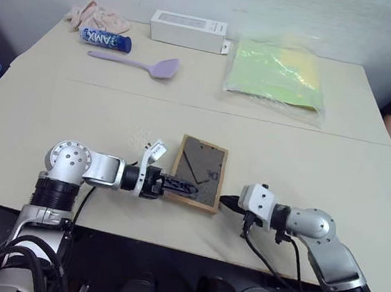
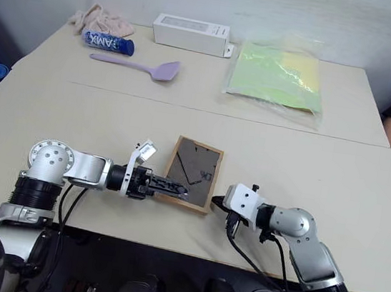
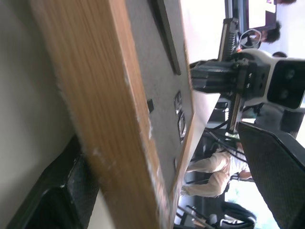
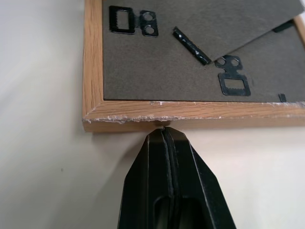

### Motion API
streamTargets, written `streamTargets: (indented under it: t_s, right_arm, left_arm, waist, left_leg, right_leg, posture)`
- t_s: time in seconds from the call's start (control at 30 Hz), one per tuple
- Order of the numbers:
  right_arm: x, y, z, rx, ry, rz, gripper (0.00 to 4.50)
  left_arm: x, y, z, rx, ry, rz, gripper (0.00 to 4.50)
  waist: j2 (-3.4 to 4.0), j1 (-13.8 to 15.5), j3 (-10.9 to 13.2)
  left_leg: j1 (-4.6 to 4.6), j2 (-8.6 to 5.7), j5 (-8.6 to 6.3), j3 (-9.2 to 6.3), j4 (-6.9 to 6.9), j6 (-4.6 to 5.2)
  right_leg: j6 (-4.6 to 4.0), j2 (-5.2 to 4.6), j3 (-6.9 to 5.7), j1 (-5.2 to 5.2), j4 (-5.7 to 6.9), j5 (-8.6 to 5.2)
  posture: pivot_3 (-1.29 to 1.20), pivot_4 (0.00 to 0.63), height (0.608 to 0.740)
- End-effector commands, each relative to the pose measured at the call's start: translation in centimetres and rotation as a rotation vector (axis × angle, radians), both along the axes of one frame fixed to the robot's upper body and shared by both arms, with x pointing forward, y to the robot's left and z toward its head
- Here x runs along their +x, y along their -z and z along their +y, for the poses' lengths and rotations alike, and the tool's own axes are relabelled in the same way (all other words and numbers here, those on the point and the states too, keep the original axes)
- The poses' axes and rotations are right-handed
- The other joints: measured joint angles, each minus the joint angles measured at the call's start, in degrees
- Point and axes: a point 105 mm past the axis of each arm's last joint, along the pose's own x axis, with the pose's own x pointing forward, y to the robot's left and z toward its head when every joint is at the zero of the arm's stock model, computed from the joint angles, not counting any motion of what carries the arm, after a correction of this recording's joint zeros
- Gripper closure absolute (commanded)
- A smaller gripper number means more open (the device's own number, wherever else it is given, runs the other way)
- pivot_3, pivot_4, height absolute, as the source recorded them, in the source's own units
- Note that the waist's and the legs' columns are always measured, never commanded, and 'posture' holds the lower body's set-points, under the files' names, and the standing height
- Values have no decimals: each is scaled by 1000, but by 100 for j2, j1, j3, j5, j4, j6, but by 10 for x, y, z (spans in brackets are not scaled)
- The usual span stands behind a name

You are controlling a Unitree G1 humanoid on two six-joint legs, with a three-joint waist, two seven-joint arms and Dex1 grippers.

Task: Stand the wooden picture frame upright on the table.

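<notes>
Wooden picture frame [image 1: 199,172] face-down, picture hidden, left hand [image 1: 179,186] covering its edge

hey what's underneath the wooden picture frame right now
The wooden picture frame lies back-up, tilted on the table, with its dark backing and stand showing. Its picture side faces down and is covered, so it can't be seen.

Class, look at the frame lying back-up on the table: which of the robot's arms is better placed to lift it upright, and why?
Probably the left. The left gripper has open fingers straddling the wooden picture frame's near edge, ready to grip. The right gripper is shut, its tip merely against the frame's side edge, bracing it.
</notes>
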Motion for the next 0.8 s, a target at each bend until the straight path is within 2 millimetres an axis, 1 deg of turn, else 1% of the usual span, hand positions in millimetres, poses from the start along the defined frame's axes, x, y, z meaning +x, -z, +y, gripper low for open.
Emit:
streamTargets:
  t_s: [0.03, 0.07, 0.13, 0.2, 0.23, 0.3, 0.37, 0.4, 0.43, 0.47, 0.5, 0.53, 0.6, 0.67, 0.73, 0.8]
  right_arm:
    - [-1, -9, 1, 15, -8, -41, 4500]
    - [-1, -8, -1, 14, -5, -40, 4500]
    - [-2, -8, -8, 7, 9, -39, 4500]
    - [-1, -8, -25, -4, 43, -34, 4500]
    - [-1, -13, -30, 15, 47, -50, 4500]
    - [0, -24, -38, 108, 82, -15, 4500]
    - [0, -43, -39, 233, 70, 0, 4159]
    - [-3, -52, -36, 298, 37, 26, 3971]
    - [-4, -60, -33, 357, 23, 55, 3692]
    - [-4, -64, -30, 400, 18, 101, 3357]
    - [-4, -69, -25, 437, -1, 124, 3099]
    - [-1, -74, -21, 465, -1, 133, 2727]
    - [4, -82, -11, 510, -10, 173, 2147]
    - [9, -86, -1, 532, -12, 222, 1648]
    - [14, -85, 8, 514, -14, 241, 1017]
    - [19, -83, 16, 495, -14, 252, 1017]
  left_arm:
    - [-6, 16, -2, 33, 0, 72, 1251]
    - [-5, 16, -1, 31, -15, 66, 1523]
    - [-4, 15, 2, 24, -35, 57, 2216]
    - [-4, 15, 5, 15, -56, 49, 2676]
    - [-4, 14, 7, 15, -60, 40, 2950]
    - [-1, 7, 8, -22, -88, -5, 3193]
    - [7, -3, 12, -38, -145, -152, 3194]
    - [10, -5, 15, -37, -168, -211, 3193]
    - [11, -8, 17, -28, -162, -304, 3193]
    - [10, -9, 17, -19, -136, -383, 3193]
    - [6, -7, 17, 13, -93, -461, 3193]
    - [2, -2, 18, 48, -43, -516, 3193]
    - [-2, 8, 20, 89, -3, -552, 3193]
    - [-5, 9, 18, 61, 19, -568, 3193]
    - [-7, 9, 16, 39, 49, -605, 3193]
    - [-8, 9, 15, 33, 62, -621, 3193]
  waist:
    - [0, 4, 0]
    - [0, 4, 0]
    - [0, 4, 0]
    - [-1, 15, 0]
    - [-1, 15, 0]
    - [-2, 1, 1]
    - [-2, -22, 1]
    - [-2, -46, 1]
    - [-2, -69, 1]
    - [-2, -90, 1]
    - [-2, -105, 1]
    - [-2, -126, 1]
    - [-1, -164, 1]
    - [0, -164, 1]
    - [0, -142, 1]
    - [0, -132, 1]
  left_leg:
    - [0, 0, 0, 0, 0, 0]
    - [-1, 0, 0, 1, 0, 0]
    - [-2, 0, 0, 1, 0, 0]
    - [-3, 0, 0, 1, 0, 0]
    - [-3, 0, 0, 1, 0, 0]
    - [-2, -1, 0, 3, 0, 0]
    - [0, 1, 1, 4, 0, -2]
    - [2, 4, 3, 4, 0, -6]
    - [2, 6, 4, 4, 0, -8]
    - [4, 6, 5, 4, 0, -11]
    - [5, 7, 6, 4, 0, -12]
    - [6, 7, 8, 4, 0, -15]
    - [10, 10, 11, 7, -1, -21]
    - [34, 11, 13, 12, -11, -25]
    - [54, 13, 10, 10, -20, -20]
    - [56, 14, 7, 8, -23, -15]
  right_leg:
    - [1, 0, 0, 0, -2, 0]
    - [1, 1, -1, 0, -2, 0]
    - [1, 2, -3, -1, -3, 0]
    - [1, 3, -3, -1, -5, 0]
    - [1, 3, -4, 0, -6, 0]
    - [2, 3, -3, 1, -7, 1]
    - [3, 4, -3, 2, -10, 1]
    - [2, 8, -2, 1, -12, 1]
    - [2, 8, -2, 1, -13, 1]
    - [2, 9, -2, 2, -14, 1]
    - [2, 9, -2, 2, -15, 1]
    - [2, 9, -2, 2, -15, 1]
    - [1, 13, 1, 2, -14, 1]
    - [-5, 14, 9, 17, -11, -2]
    - [-7, 9, 9, 41, -20, -3]
    - [-8, 7, 9, 43, -25, -4]
  posture:
    - [0, 150, 740]
    - [0, 150, 740]
    - [0, 150, 740]
    - [0, 150, 740]
    - [0, 150, 740]
    - [0, 150, 740]
    - [0, 150, 740]
    - [0, 150, 740]
    - [0, 150, 740]
    - [0, 150, 740]
    - [0, 150, 740]
    - [0, 150, 740]
    - [0, 150, 740]
    - [0, 150, 740]
    - [0, 150, 740]
    - [0, 150, 740]
